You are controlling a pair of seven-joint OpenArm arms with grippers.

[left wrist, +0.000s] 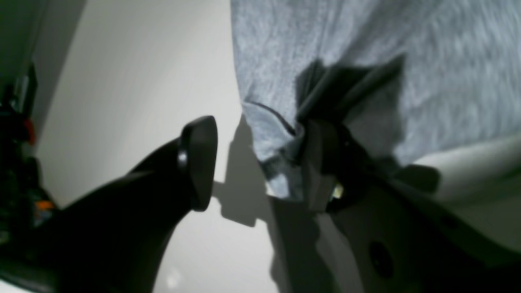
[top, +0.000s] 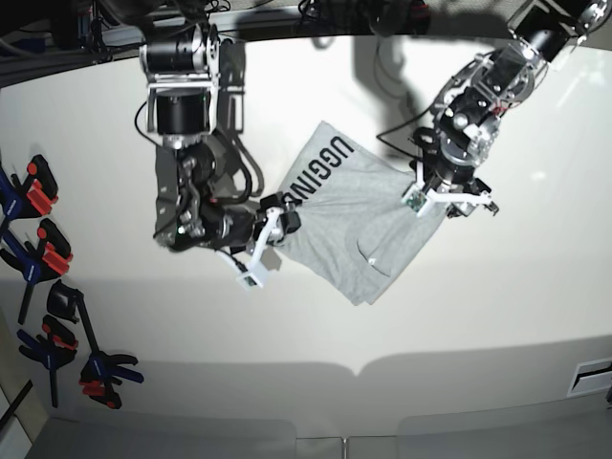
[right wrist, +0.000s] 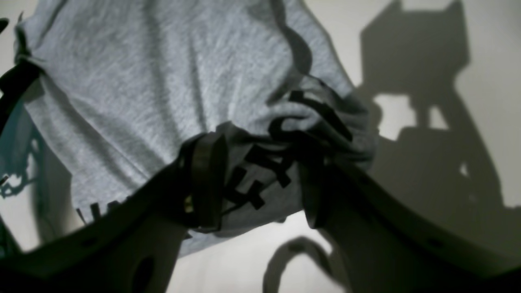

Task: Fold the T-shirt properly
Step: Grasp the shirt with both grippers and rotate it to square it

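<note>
Light heather-grey cotton T-shirt (top: 359, 215) with black lettering on white table (top: 478, 316); right gripper (right wrist: 256, 183) spread around bunched lettered edge, left gripper (left wrist: 260, 167) parted, one finger touching hem.

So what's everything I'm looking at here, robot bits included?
T-shirt: one, light grey with black lettering, spread and partly bunched on the table between the two arms.
Table: one, off-white, under everything.
Clamps: several, black with red, orange or blue parts, along the left edge in the base view.
Cables: some, dark, along the top edge.
Right pincer: one, black, jaws apart with lettered shirt cloth bunched between them.
Left pincer: one, black, jaws part open, one finger at the shirt's edge, the other over bare table.
</note>
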